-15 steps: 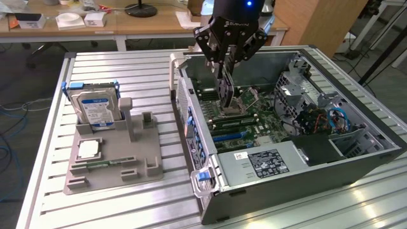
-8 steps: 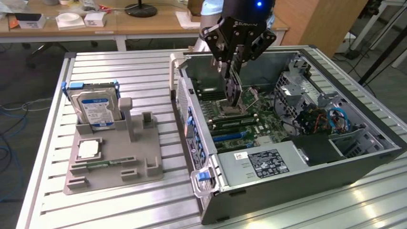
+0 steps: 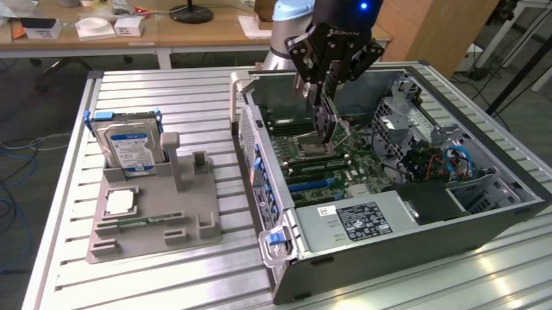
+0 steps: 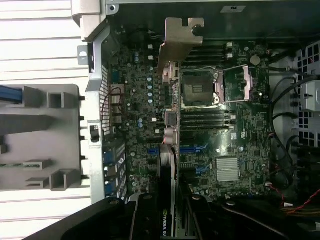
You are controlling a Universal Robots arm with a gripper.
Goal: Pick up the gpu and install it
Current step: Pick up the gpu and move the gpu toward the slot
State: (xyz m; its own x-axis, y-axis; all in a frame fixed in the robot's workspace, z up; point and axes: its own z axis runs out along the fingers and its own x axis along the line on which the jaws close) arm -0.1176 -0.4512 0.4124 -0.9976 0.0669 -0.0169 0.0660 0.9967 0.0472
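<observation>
My gripper (image 3: 324, 87) hangs over the open computer case (image 3: 276, 258) and is shut on the gpu (image 3: 326, 123). The card hangs on edge below the fingers, just above the motherboard (image 3: 345, 165) near the open processor socket (image 3: 312, 145). The wrist view looks straight down the card's thin edge: the gpu (image 4: 170, 150) runs away from my gripper (image 4: 167, 217), and its silver bracket (image 4: 181, 42) is at the far end, toward the case's far side. Blue expansion slots (image 4: 192, 149) lie on the board (image 4: 240, 125) beside the card's line.
A grey parts holder (image 3: 155, 213) on the slatted table (image 3: 147, 90) carries an upright silver hard drive (image 3: 129, 147), a processor (image 3: 119, 201) and a green memory stick (image 3: 142, 221). Inside the case are a power supply (image 3: 362, 219), drive cages (image 3: 392, 113) and cables (image 3: 453, 161).
</observation>
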